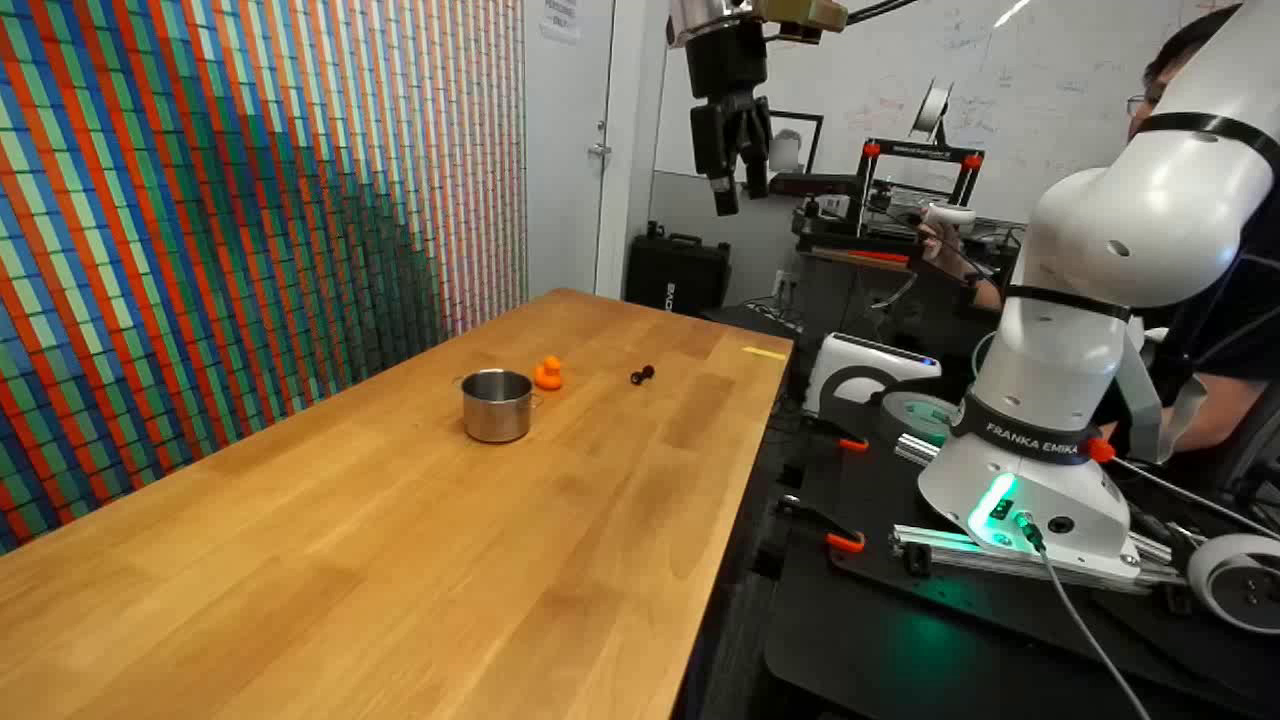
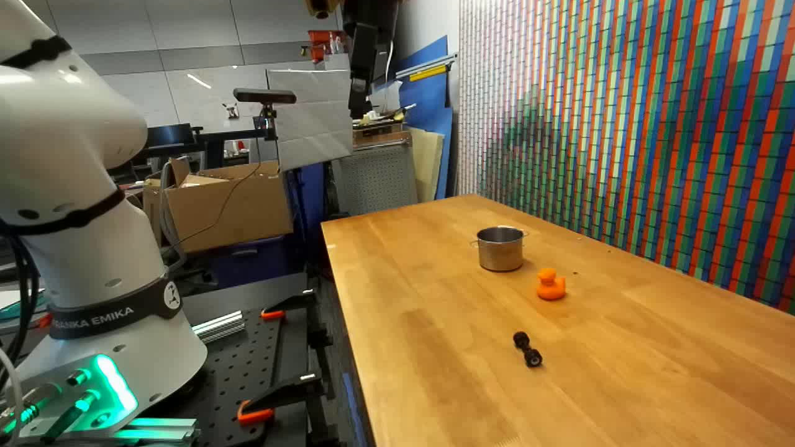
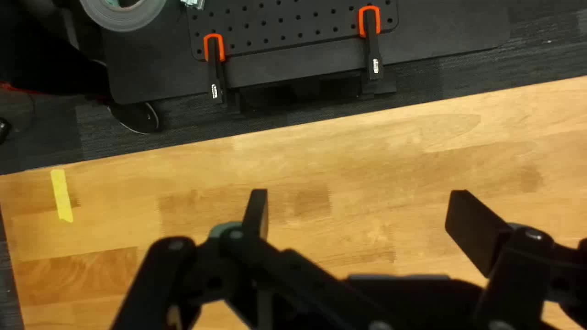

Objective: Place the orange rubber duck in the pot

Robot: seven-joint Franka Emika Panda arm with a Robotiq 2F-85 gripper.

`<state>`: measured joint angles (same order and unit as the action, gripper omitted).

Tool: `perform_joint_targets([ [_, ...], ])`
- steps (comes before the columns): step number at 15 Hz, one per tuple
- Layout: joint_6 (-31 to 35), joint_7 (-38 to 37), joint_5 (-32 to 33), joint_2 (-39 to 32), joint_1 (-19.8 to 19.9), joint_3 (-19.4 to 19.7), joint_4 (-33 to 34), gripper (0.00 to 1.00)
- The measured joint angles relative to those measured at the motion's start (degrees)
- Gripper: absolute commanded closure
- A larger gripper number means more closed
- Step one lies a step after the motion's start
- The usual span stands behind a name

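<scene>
FRANKA EMIKA on the arm (image 1: pixel 1135 235), PERSONNEL ONLY on the door (image 1: pixel 562 150)
White capitals spell the brand on the black band (image 1: pixel 1030 440) low on the arm; in an exterior view I catch only RANKA EMIKA, next to a round emblem (image 2: pixel 172 295). The door's words stand on a paper sign (image 1: pixel 560 20). Past my reading: the sideways letters on the black case (image 1: pixel 678 265), the print across the 3D printer (image 1: pixel 923 151), the scrawl on the whiteboard (image 1: pixel 1050 90).
</scene>
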<state>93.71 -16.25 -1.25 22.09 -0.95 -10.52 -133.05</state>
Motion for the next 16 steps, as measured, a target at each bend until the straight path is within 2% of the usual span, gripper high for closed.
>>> perform_joint_targets([
  [6,0.06,0.02,0.0,-0.08,-0.02,0.01,0.13,0.0],
  [9,1.79,0.93,-0.05,-2.4,-0.02,1.13,1.15,0.0],
  [12,5.83,3.17,-0.05,-9.35,0.53,4.44,5.6,0.0],
  [16,9.83,7.53,-0.06,-22.12,1.51,8.71,15.17,0.0],
])
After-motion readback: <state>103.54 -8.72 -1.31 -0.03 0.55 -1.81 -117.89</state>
